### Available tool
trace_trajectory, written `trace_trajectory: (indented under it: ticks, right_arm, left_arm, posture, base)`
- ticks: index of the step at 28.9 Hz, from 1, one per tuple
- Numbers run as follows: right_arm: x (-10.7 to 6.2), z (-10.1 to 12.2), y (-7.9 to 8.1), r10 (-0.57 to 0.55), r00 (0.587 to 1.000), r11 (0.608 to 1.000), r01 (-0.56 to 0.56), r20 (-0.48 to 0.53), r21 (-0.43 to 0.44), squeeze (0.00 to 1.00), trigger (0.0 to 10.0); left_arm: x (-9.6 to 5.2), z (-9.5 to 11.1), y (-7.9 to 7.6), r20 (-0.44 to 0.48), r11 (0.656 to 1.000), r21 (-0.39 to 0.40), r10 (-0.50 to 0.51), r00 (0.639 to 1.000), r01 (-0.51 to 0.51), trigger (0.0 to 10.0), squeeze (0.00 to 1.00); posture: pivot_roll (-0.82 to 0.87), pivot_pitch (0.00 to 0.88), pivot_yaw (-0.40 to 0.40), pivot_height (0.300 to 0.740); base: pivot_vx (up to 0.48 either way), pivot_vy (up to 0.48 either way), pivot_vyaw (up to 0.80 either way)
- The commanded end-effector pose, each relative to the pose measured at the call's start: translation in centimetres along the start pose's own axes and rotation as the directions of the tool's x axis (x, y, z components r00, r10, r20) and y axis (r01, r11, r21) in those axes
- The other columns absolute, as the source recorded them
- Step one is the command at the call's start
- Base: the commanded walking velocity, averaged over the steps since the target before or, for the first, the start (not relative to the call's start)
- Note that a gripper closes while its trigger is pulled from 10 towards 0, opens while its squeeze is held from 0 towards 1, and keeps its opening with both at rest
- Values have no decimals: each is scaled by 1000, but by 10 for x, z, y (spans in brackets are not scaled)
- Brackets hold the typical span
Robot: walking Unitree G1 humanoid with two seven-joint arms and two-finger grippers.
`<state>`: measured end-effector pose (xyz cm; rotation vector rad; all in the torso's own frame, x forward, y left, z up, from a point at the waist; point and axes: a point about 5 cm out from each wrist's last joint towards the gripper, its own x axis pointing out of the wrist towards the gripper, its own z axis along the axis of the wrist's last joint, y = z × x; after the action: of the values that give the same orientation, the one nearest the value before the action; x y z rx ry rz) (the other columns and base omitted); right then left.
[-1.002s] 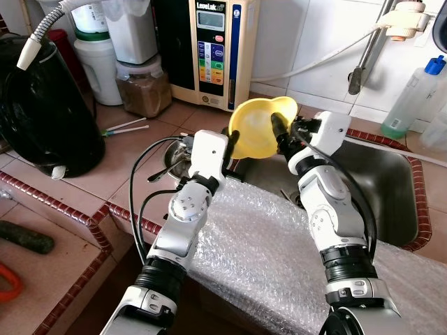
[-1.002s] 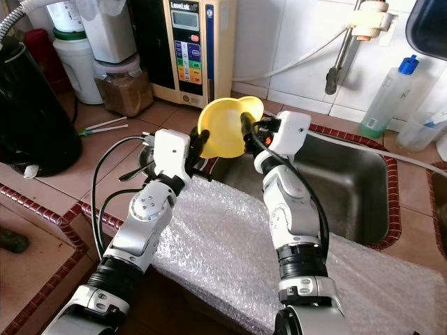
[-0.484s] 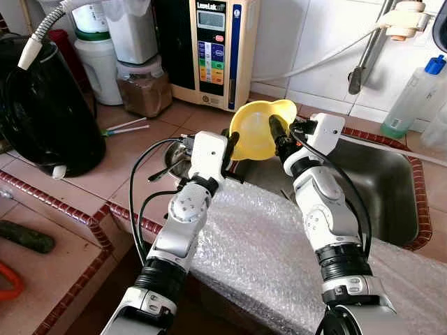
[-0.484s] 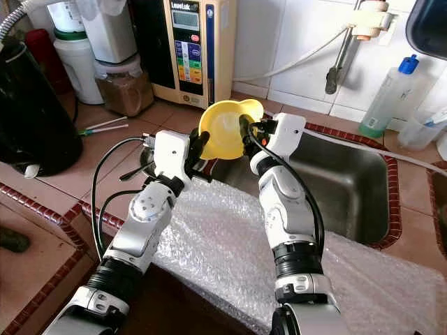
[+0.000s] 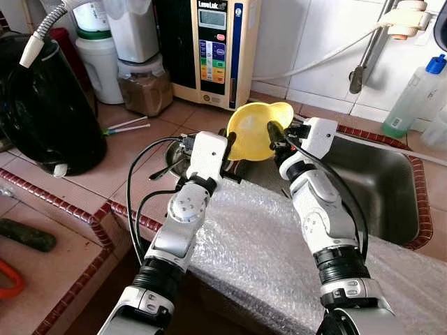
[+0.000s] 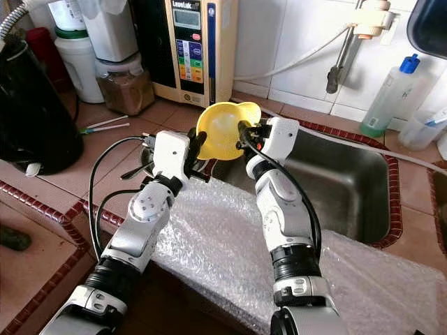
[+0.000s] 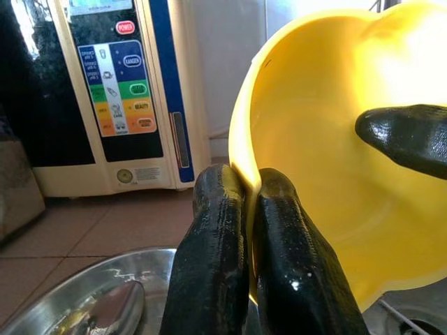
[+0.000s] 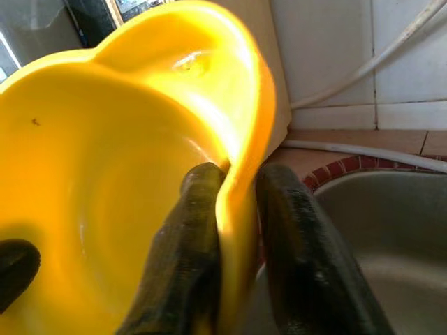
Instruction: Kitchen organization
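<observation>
A yellow plastic bowl [image 5: 253,129] is held tilted in the air above the counter's edge beside the steel sink [image 5: 391,188]. My left gripper [image 5: 228,142] is shut on the bowl's left rim, and my right gripper [image 5: 273,132] is shut on its right rim. In the left wrist view the two black fingers [image 7: 216,258] pinch the yellow rim [image 7: 246,174], and the other gripper's fingertip [image 7: 408,136] shows inside the bowl. In the right wrist view the fingers [image 8: 195,244] clamp the bowl's wall [image 8: 237,167].
Bubble wrap [image 5: 265,251] covers the counter in front of the sink. A steel plate with a spoon [image 5: 173,162] lies under the left arm. A water ionizer [image 5: 213,49], jars [image 5: 143,84], a black appliance [image 5: 42,112] and a spray bottle [image 5: 412,94] line the back.
Both grippers have carried the bowl slightly to the left, still shut on its rims. The right arm has swung leftwards with it.
</observation>
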<state>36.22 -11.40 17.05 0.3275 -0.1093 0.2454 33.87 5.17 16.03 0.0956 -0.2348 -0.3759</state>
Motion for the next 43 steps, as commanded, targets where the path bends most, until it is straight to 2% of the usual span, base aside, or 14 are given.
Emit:
trace_trajectory:
  ticks: [1, 5, 7, 8, 9, 10, 11, 12, 13, 18, 24, 29, 34, 43]
  right_arm:
    - [-3, -9, -15, -68, 996, 998, 68, -51, -2, 0, 0]
    - [-3, -9, -15, -72, 996, 997, 72, -53, -6, 0, 0]
    - [-3, -9, -15, -73, 996, 997, 72, -54, -7, 0, 0]
    - [-3, -9, -16, -78, 996, 997, 77, -54, -12, 0, 0]
    - [-3, -9, -16, -78, 996, 997, 77, -54, -12, 0, 0]
    - [-3, -9, -17, -85, 995, 996, 84, -53, -17, 0, 0]
    - [-3, -9, -18, -92, 994, 996, 91, -52, -21, 0, 0]
    - [-3, -9, -20, -102, 994, 995, 100, -51, -26, 0, 0]
    - [-4, -9, -23, -123, 991, 992, 121, -50, -40, 0, 0]
    - [-5, -7, -31, -179, 984, 982, 177, -27, -71, 0, 0]
    - [-7, 1, -58, -294, 956, 953, 293, 0, -74, 0, 0]
    - [-9, 6, -66, -331, 943, 935, 332, 26, -124, 0, 0]
    - [-21, 1, -97, -495, 868, 831, 484, 35, -274, 0, 0]
    - [-33, -10, -117, -573, 820, 769, 536, -5, -349, 0, 0]
  left_arm:
    - [5, 17, 10, 82, 999, 5, 50, 995, -51, 0, 0]
    - [5, 16, 13, 78, 997, 18, 68, 995, -70, 0, 0]
    - [5, 16, 13, 75, 997, 20, 72, 995, -74, 824, 0]
    - [5, 14, 12, 65, 998, 20, 62, 996, -63, 3216, 0]
    - [5, 14, 12, 65, 998, 20, 62, 996, -63, 3216, 0]
    - [5, 13, 10, 54, 999, 5, 47, 997, -48, 4784, 0]
    - [5, 12, 7, 46, 1000, -16, 25, 999, -25, 8314, 0]
    - [5, 10, 5, 37, 1000, -25, 11, 999, -10, 10000, 0]
    - [3, 8, 1, 27, 999, -36, -10, 1000, 11, 10000, 1000]
    - [1, 6, -7, 25, 996, -67, -65, 998, 67, 10000, 1000]
    - [-7, 4, -35, 22, 955, -123, -269, 963, 269, 10000, 1000]
    - [-5, 5, -34, 20, 953, -126, -275, 961, 275, 10000, 1000]
    - [-10, -1, -33, -34, 934, -136, -338, 940, 331, 10000, 1000]
    - [-16, -7, -40, -109, 883, -118, -466, 878, 454, 10000, 1000]
  posture:
    - [-3, 0, -5, 740]
    - [-2, 0, -4, 740]
    - [-1, 0, -4, 740]
    - [-2, 0, -2, 740]
    - [-2, 0, -2, 740]
    - [-3, 0, -1, 740]
    - [-3, 0, 0, 740]
    - [-3, 0, 0, 740]
    - [-1, 0, 0, 740]
    - [3, 0, -2, 740]
    - [5, 0, -2, 740]
    - [5, 0, -2, 740]
    - [9, 0, -4, 740]
    - [13, 0, -7, 740]
  base:
    - [0, 0, 0]
    - [0, 0, 0]
    - [0, 0, 0]
    - [0, 0, 0]
    - [0, 0, 0]
    - [0, 0, 0]
    - [0, 0, 0]
    - [0, 0, 0]
    - [0, 0, 0]
    - [0, 0, 0]
    - [0, 0, 0]
    - [0, 0, 0]
    - [0, 0, 0]
    - [0, 0, 0]
